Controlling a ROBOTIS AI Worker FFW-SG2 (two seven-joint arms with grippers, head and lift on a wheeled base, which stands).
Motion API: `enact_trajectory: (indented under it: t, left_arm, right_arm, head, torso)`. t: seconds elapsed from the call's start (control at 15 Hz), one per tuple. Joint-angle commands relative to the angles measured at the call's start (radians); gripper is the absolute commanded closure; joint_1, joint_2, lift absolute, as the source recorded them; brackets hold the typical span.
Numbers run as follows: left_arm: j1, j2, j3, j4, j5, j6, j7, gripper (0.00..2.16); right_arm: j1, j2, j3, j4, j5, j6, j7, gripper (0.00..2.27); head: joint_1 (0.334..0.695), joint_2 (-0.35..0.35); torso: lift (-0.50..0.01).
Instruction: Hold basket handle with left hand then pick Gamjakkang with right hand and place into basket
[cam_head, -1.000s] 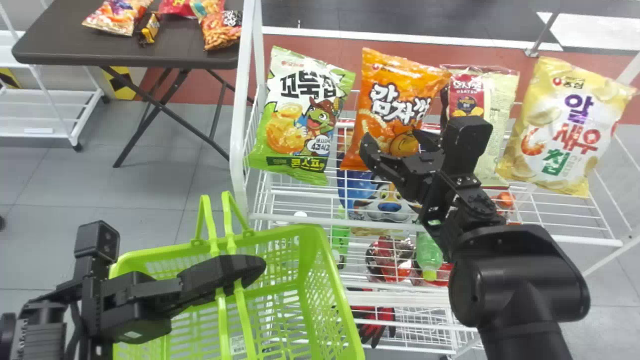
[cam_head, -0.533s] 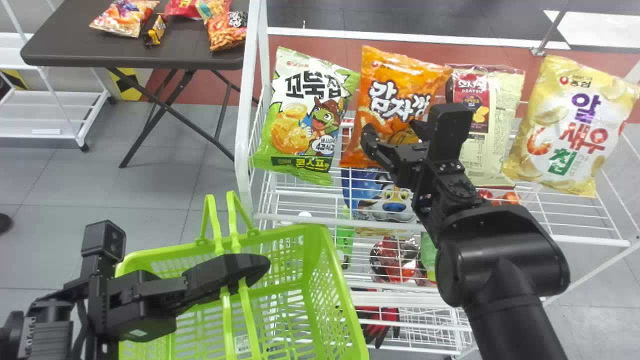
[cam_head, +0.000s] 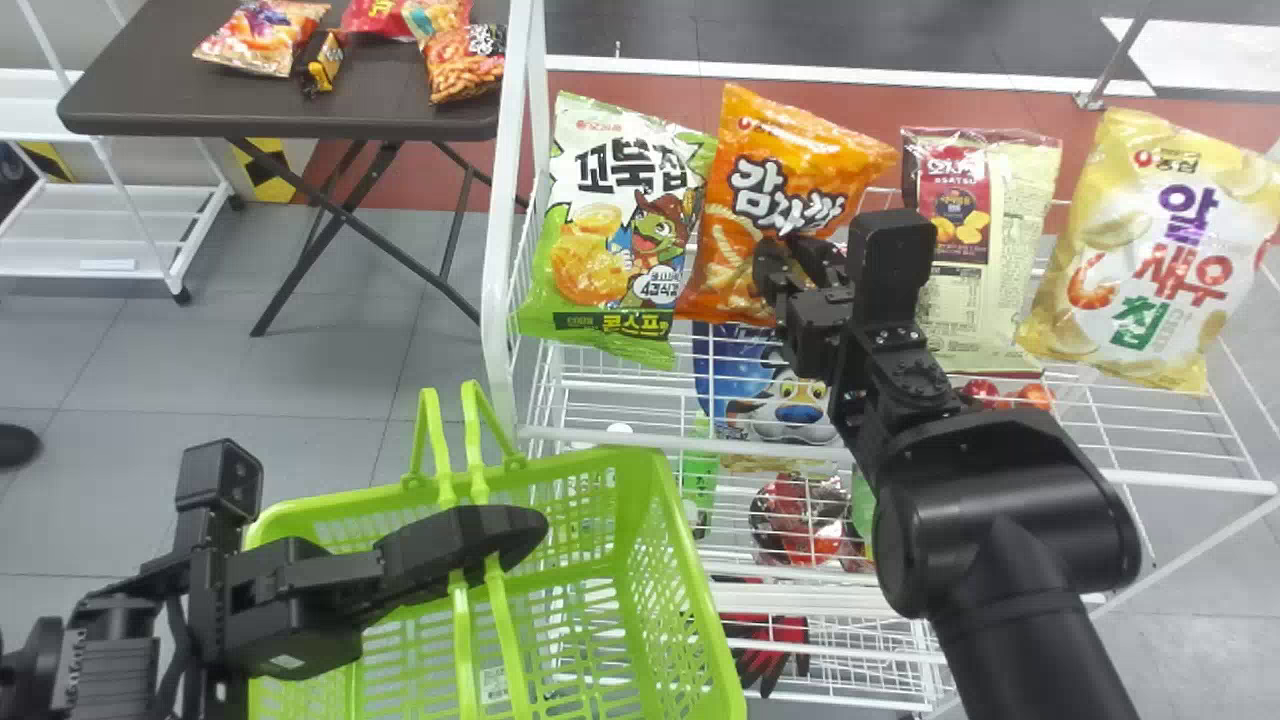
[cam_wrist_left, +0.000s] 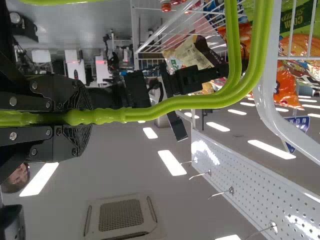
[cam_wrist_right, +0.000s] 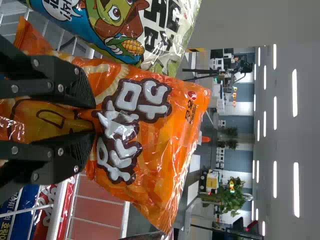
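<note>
Left gripper (cam_wrist_left: 80, 116): nearest me on the robot's left, pressed together on the basket handle (cam_wrist_left: 200, 104), both green strips between its fingers.
Basket (cam_head: 580, 465): beneath that grip, its mouth open to take the snack.
Right gripper (cam_wrist_right: 93, 120): at the Gamjakkang's face, low on it, pinching a puckered fold of the film; a shallow bite, I'd say, that might slip.
Gamjakkang (cam_head: 760, 190): just beyond the fingertips on the white rack (cam_head: 497, 330), long axis rising away with its top tipped to the robot's right. The left hand is the one nearer me.
Way to go: the basket lies nearer and to the left, so the bag must come off toward the robot, then across.
Green bag (cam_head: 615, 230): right beside it on that side, liable to get dragged.
</note>
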Motion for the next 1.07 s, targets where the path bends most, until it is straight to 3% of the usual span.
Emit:
enact_trajectory:
  t: [0.0, 0.47, 1.0]
  left_arm:
    - [0.001, 0.000, 0.000, 0.004, 0.000, 0.004, 0.000, 2.14]
    - [0.001, 0.000, -0.001, 0.011, 0.000, 0.004, -0.004, 2.14]
    - [0.001, -0.003, -0.001, 0.022, 0.002, 0.004, -0.010, 2.14]
  right_arm:
    - [0.035, 0.001, -0.003, -0.055, 0.032, -0.007, -0.006, 2.24]
    - [0.181, 0.001, -0.001, -0.307, 0.086, 0.097, -0.040, 2.24]
    - [0.351, 0.001, 0.052, -0.689, 0.089, 0.539, -0.014, 2.24]
  head:
    - [0.695, -0.040]
    - [0.695, -0.063]
    - [0.695, -0.067]
  torso:
    - [-0.017]
    - [-0.017]
    - [-0.017]
